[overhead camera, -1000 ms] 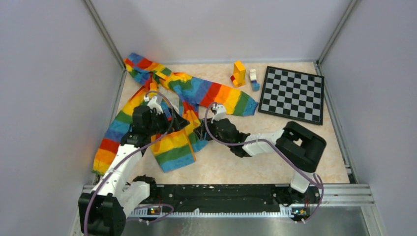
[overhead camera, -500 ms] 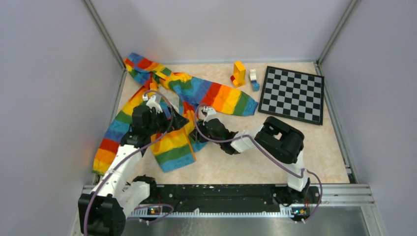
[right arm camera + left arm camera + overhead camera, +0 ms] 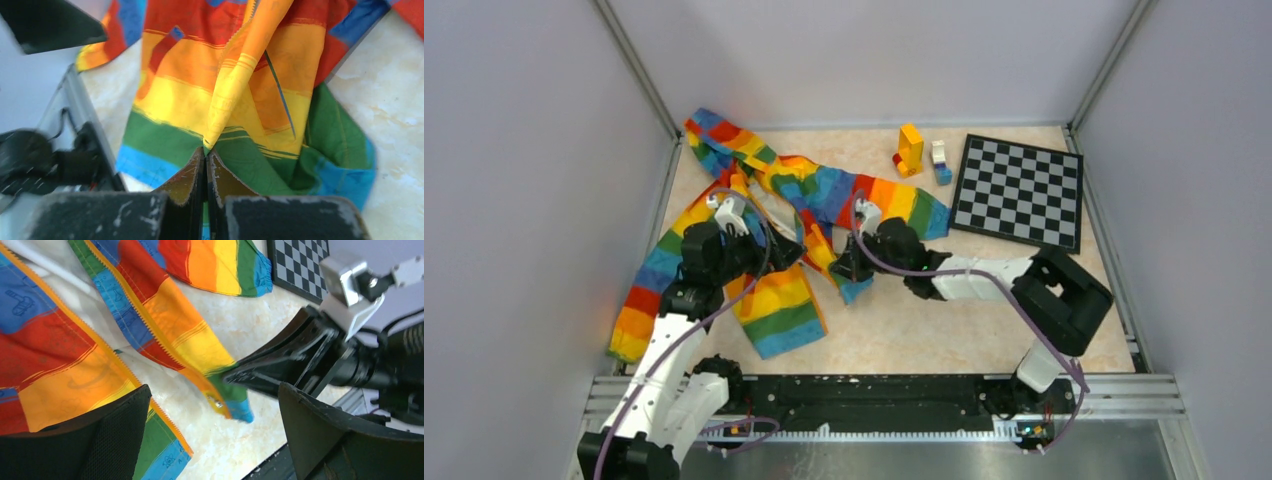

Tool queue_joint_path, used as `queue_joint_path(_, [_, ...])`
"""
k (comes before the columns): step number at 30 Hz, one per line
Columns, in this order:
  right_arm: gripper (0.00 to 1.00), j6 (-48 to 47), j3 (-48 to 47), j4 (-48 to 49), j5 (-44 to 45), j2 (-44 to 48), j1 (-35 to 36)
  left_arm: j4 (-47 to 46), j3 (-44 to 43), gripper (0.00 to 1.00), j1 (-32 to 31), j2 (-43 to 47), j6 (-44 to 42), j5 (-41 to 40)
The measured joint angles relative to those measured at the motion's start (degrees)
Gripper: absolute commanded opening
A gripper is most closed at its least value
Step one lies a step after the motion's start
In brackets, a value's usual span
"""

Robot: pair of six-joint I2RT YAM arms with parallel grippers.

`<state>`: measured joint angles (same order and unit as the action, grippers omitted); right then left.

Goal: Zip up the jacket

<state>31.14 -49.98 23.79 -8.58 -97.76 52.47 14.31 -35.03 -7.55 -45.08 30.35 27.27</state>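
Jacket (image 3: 776, 300) hood far-left, hem near, right fingers (image 3: 192, 176) pinching its panel, left fingers (image 3: 116, 436) spread

Overhead camera looks down from behind; both wrist cameras closely face the jacket (image 3: 779, 300).

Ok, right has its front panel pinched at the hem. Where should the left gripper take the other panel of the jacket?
Grip the jacket's other panel at its bottom corner, on the zipper edge, dropping the open left gripper from above. That corner lies flat with its edge exposed, facing the hem the right gripper is shut on.
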Motion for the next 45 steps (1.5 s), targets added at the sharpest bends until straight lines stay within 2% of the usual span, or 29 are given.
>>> queue_joint_path(4, [0.0, -0.11, 3.91, 0.11, -14.45, 3.98, -7.26, -1.29, 0.48, 0.99, 0.0, -0.46, 1.84, 3.89])
queue_joint_path(10, [0.0, -2.19, 8.04, -7.1, -22.34, 4.04, -8.92, -6.29, 5.33, 0.93, -1.33, -3.13, 6.19, 9.16])
queue_joint_path(13, [0.0, -2.14, 10.45, -7.72, -24.57, 4.39, -9.14, -7.93, 7.58, 0.87, -4.85, -5.05, 7.89, 9.27])
queue_joint_path(18, [0.02, -1.51, 13.07, -7.54, -26.99, 5.29, -10.54, -11.65, 8.61, 0.74, -15.56, -8.74, 10.73, 6.1])
queue_joint_path(24, [0.34, -1.22, 13.62, -13.46, -19.21, 9.77, -12.79, -17.79, 14.62, 0.72, -18.45, -8.46, 14.95, 1.4])
queue_joint_path(27, [0.38, -1.42, 14.45, -17.55, -15.1, 14.58, -12.85, -20.39, 18.58, 0.7, -18.45, -7.52, 17.0, 0.57])
queue_joint_path(31, [0.45, -0.83, 16.24, -23.54, -11.02, 21.73, -12.24, -23.56, 19.52, 0.61, -18.49, -9.9, 18.08, 1.79])
queue_joint_path(36, [0.48, 3.69, 20.33, -25.49, -7.91, 28.74, -6.54, -29.11, 19.8, 0.56, -19.76, -14.1, 18.95, 3.63])
queue_joint_path(38, [0.48, 6.05, 22.1, -23.98, -7.15, 29.62, -3.32, -31.17, 20.26, 0.5, -20.39, -15.17, 19.32, 3.78])
queue_joint_path(45, [0.44, 5.01, 19.96, -24.52, -1.46, 24.35, 0.68, -36.46, 20.79, 0.46, -22.56, -18.86, 20.81, 2.97])
